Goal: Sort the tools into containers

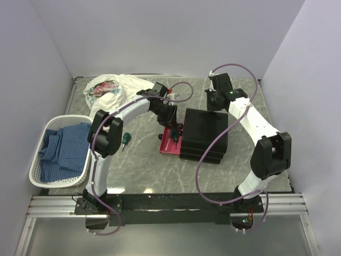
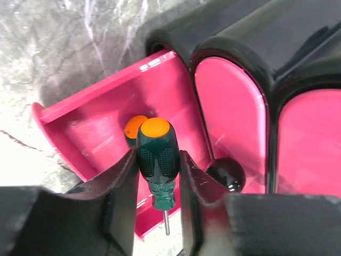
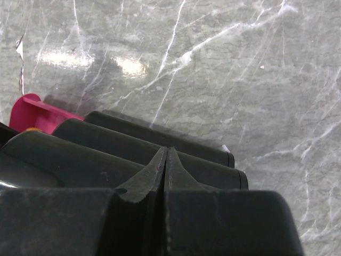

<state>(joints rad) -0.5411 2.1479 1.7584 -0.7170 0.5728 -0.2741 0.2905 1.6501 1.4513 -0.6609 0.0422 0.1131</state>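
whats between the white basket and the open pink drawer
In the top view, a loose green-handled screwdriver lies on the marble between the basket and the open drawer. The left arm's elbow sits over that stretch too.

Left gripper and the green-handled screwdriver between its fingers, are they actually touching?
Touching. The left wrist view shows the left gripper with its fingers pressed against both sides of the green-handled screwdriver, no gap on either side.

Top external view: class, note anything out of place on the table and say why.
One green-handled screwdriver lies loose on the table, left of the drawer unit, not yet sorted; the left gripper holds another.
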